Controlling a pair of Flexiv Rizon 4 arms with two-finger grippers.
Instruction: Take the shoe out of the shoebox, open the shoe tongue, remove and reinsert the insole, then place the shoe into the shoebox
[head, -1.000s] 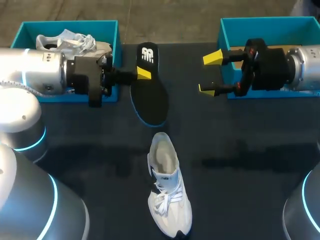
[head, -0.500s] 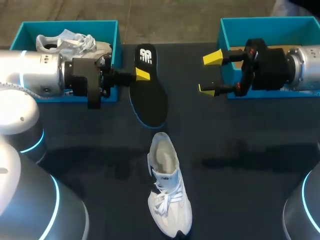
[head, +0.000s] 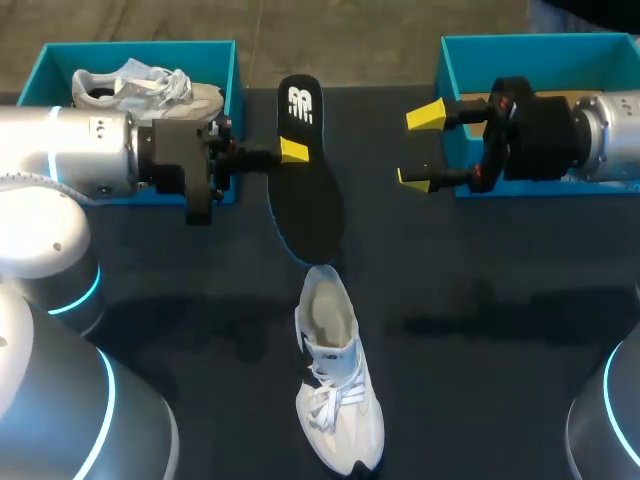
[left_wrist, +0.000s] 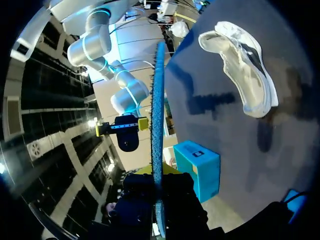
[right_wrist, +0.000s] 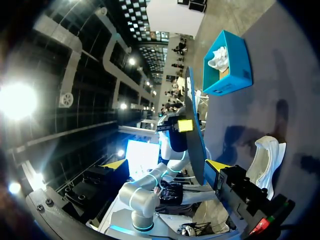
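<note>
left end effector (head: 292, 151): clamped on the insole (head: 308, 190), one yellow tip lying across its side edge near the heel end. in the left wrist view the insole runs edge-on straight out from between the fingers.
why held so: a pinch on the edge leaves the toe end free. i take it this lets the toe lead into the shoe (head: 335, 385).
insole: off the bench (head: 480, 330), black face up, blue rim showing, heel end away from me. the toe end points down at the shoe's heel opening and is well above it. they do not touch.
shoe: white, on its sole on the bench near me, toe toward me, laces loose. the opening faces the insole and looks bare inside.
right end effector (head: 420, 147): fingers apart, nothing between them. it hangs in front of the right box (head: 540, 45), well apart from the shoe. i judge it is parked there to keep out of the way.
right box: teal, no shoe in the part i can see, so probably where the shoe goes last.
left box (head: 140, 50): teal, with a second shoe (head: 140, 85) inside.
step: i judge the insole is out and going back in is next. the toe will need to line up with the opening.
writing: a white logo (head: 298, 104) on the insole's heel end and a dark label on one box end in the left wrist view. i can read no words on either.
</note>
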